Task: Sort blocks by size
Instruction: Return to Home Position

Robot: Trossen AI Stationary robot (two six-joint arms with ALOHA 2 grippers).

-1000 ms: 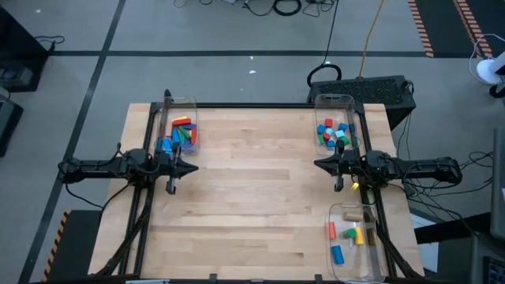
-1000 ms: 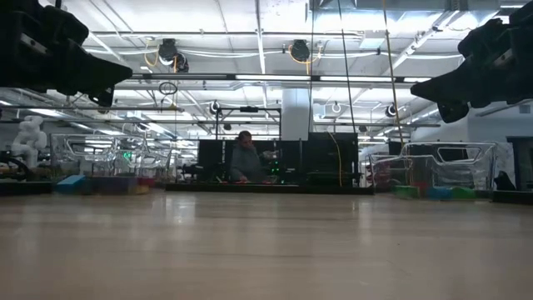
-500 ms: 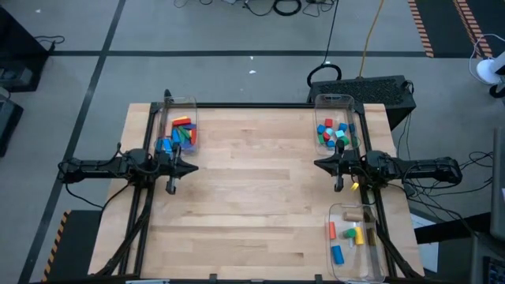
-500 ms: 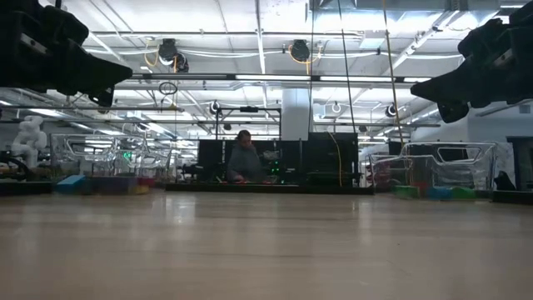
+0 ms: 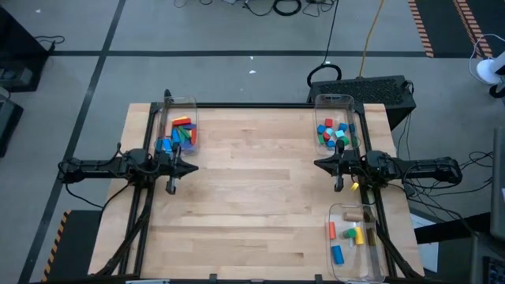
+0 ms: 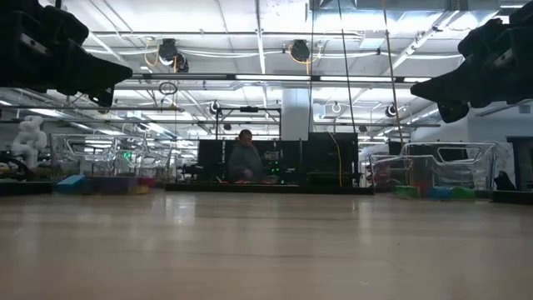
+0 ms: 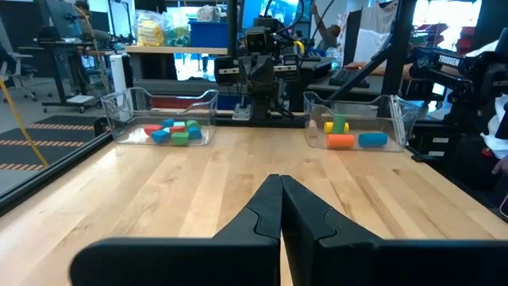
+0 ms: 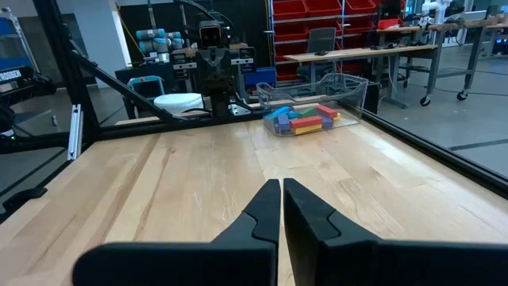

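From above, the pale wooden table (image 5: 252,197) carries three clear plastic rectangular bins. The upper-left bin (image 5: 167,118) holds longer red, blue, green and yellow wooden bars (image 5: 181,132). The upper-right bin (image 5: 350,110) holds small blue, red and green wooden cubes (image 5: 332,132). The lower-right bin (image 5: 338,264) holds orange, yellow, blue and plain-wood cylinders (image 5: 353,233). The left gripper (image 5: 190,167) hangs at the table's left side, just beside the lower end of the upper-left bin. The right gripper (image 5: 319,164) hangs at the right side, between the two right-hand bins. Bare board lies between them.

At table height, both grippers show as dark shapes in the upper corners, well clear of the board. A seated person (image 6: 244,158) is in the room behind.

From the left wrist, that gripper's two dark fingers (image 7: 266,208) are pressed together with nothing between them. The cubes and cylinders lie well apart from them, across the table.

From the right wrist, its fingers (image 8: 267,205) are likewise pressed together and hold nothing. The bars lie in their bin at the far side.
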